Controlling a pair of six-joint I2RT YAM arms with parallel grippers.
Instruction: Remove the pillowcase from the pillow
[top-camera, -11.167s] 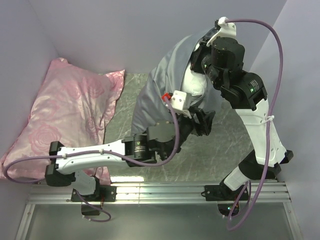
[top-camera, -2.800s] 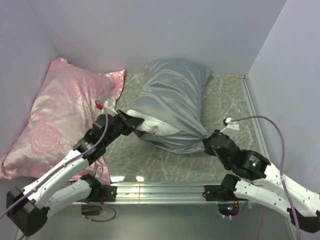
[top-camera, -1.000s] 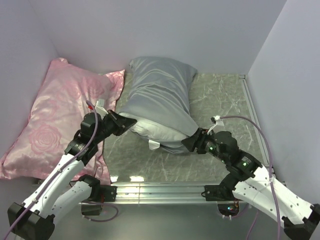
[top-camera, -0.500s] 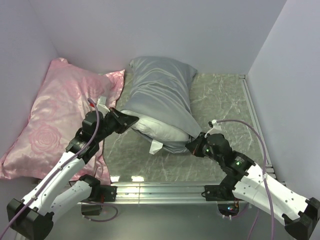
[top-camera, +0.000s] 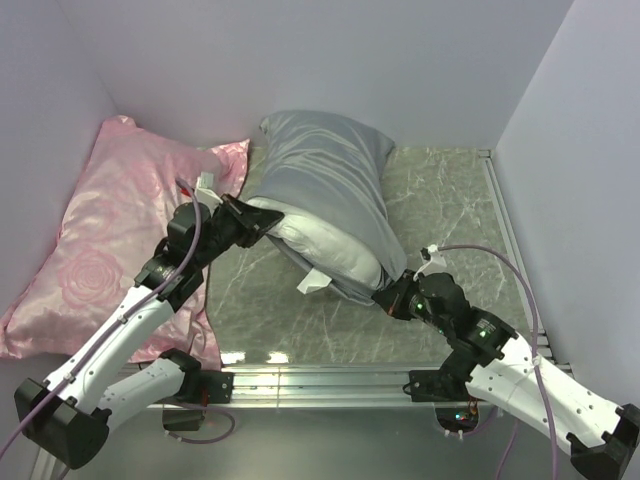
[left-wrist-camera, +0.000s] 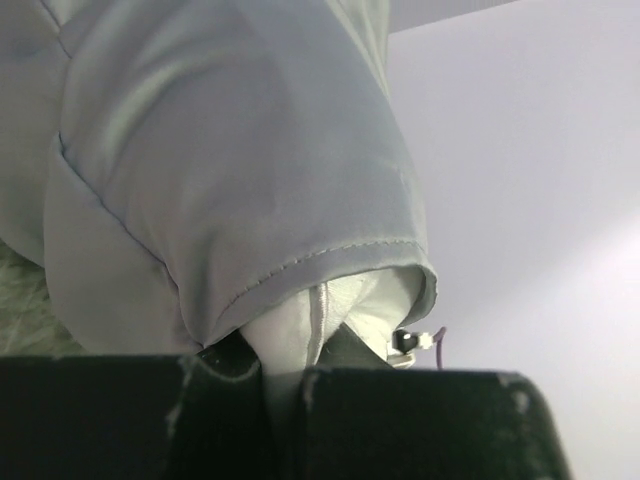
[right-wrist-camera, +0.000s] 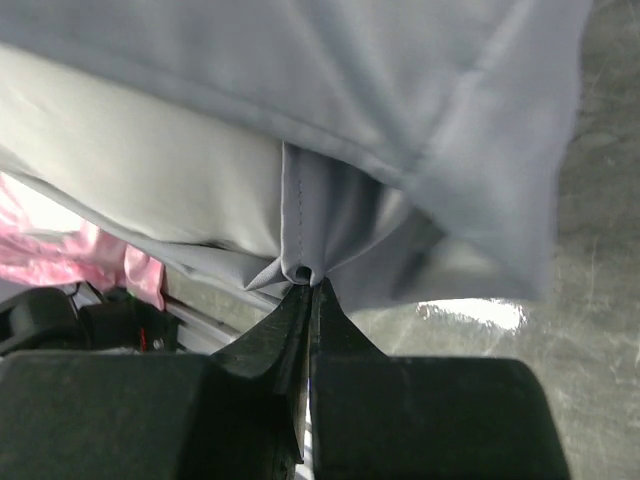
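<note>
The grey-blue pillowcase (top-camera: 325, 180) lies across the middle of the table with its open end towards the arms. Out of that end pokes the white pillow (top-camera: 335, 250). My left gripper (top-camera: 262, 222) is at the opening's left corner, shut on a pinch of the white pillow (left-wrist-camera: 290, 340) just under the pillowcase hem (left-wrist-camera: 330, 255). My right gripper (top-camera: 387, 296) is at the opening's right corner, shut on a bunched fold of the pillowcase (right-wrist-camera: 303, 262). In the right wrist view the pillow (right-wrist-camera: 140, 170) shows beside the gripped fold.
A pink rose-patterned pillow (top-camera: 130, 230) leans along the left wall, and a bit of it (right-wrist-camera: 60, 255) shows in the right wrist view. Lilac walls (top-camera: 560, 150) close in the marble table (top-camera: 450, 200) at the back and both sides. A metal rail (top-camera: 320, 380) runs along the near edge.
My right gripper has shut on the pillowcase's edge and come far down and toward the near edge. The left gripper, now holding the pillow, has moved down and to the left.
</note>
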